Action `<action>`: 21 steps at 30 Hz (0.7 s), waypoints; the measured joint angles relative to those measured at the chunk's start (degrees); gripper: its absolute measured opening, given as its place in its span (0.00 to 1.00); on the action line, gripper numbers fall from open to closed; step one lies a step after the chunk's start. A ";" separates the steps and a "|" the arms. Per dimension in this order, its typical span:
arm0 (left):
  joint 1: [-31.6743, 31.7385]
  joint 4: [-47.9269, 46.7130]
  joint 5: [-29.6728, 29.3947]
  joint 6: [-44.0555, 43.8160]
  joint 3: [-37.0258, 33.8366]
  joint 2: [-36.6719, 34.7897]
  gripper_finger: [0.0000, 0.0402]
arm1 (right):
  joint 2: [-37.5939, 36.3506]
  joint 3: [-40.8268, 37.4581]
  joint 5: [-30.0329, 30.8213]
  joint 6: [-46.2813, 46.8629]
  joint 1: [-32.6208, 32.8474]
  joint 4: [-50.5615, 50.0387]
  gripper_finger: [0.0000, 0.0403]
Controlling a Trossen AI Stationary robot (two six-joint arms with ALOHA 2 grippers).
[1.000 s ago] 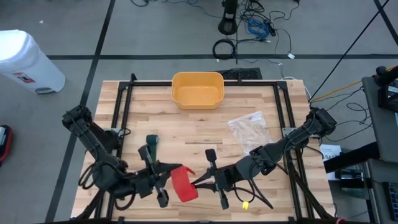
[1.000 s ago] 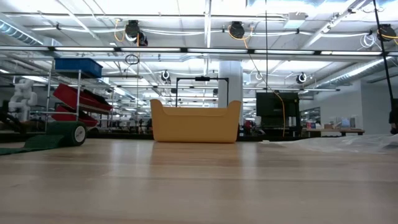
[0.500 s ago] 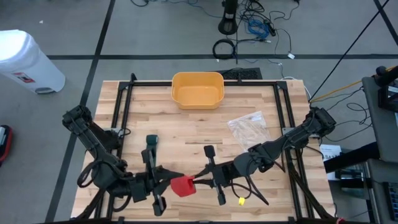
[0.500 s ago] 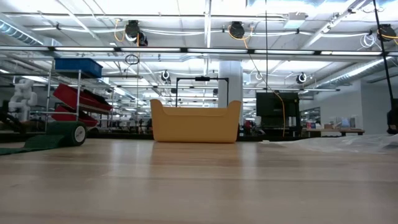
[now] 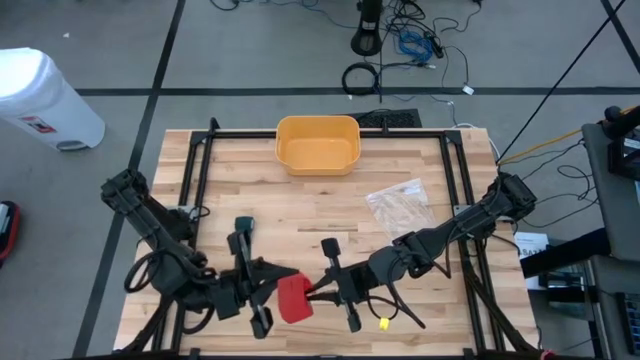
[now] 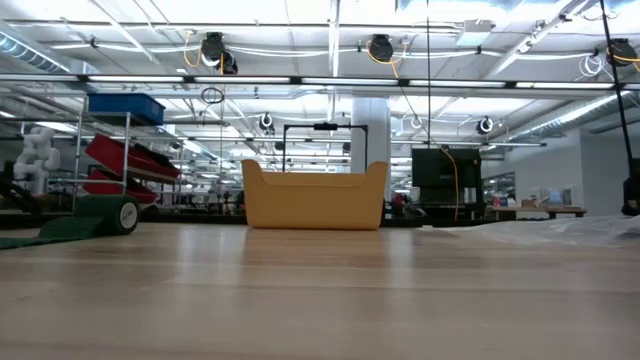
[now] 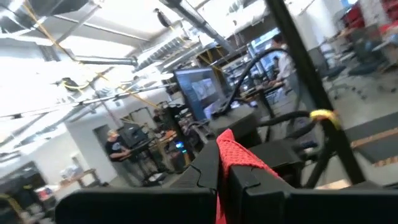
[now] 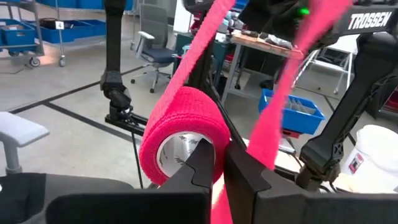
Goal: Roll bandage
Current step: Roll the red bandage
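Clamped jaws of the left gripper (image 5: 272,290) and right gripper (image 5: 314,290) grip a red, stretchy fabric bandage roll (image 5: 293,298) at the table's near edge. The loose strip is best kept taut and aligned while wound.

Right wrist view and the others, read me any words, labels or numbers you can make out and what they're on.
"TROSSEN": white letters on the dark left arm in the right wrist view.
Red-and-white label on the white bin beside the table in the high view: too small to read.
Print inside the core of the red bandage roll: too blurred to read.
Low view and left wrist view: nothing readable.
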 joint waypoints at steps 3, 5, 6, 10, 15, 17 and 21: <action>0.19 0.32 -4.84 2.07 0.60 0.00 0.01 | 0.00 0.00 0.00 -0.02 0.11 0.19 0.04; 0.19 0.20 -9.28 3.57 0.62 0.00 0.01 | 0.00 0.01 -0.01 -0.17 0.43 0.14 0.04; 0.22 0.02 -11.37 4.10 0.62 0.00 0.01 | 0.00 0.02 -0.02 -0.33 0.58 0.16 0.04; 0.28 -2.83 -16.37 4.07 0.62 0.00 0.01 | 0.00 0.01 -0.02 -0.47 1.09 0.14 0.04; 0.23 -7.01 -20.79 3.36 0.62 0.01 0.01 | 0.00 0.00 -0.13 -0.83 1.88 0.67 0.04; 0.26 -9.54 -23.28 2.60 0.62 0.00 0.01 | 0.00 0.00 -0.13 -1.31 2.22 1.05 0.04; 0.23 -16.12 -25.88 -2.19 0.62 0.00 0.01 | 0.00 0.00 -0.19 -2.88 3.13 2.66 0.04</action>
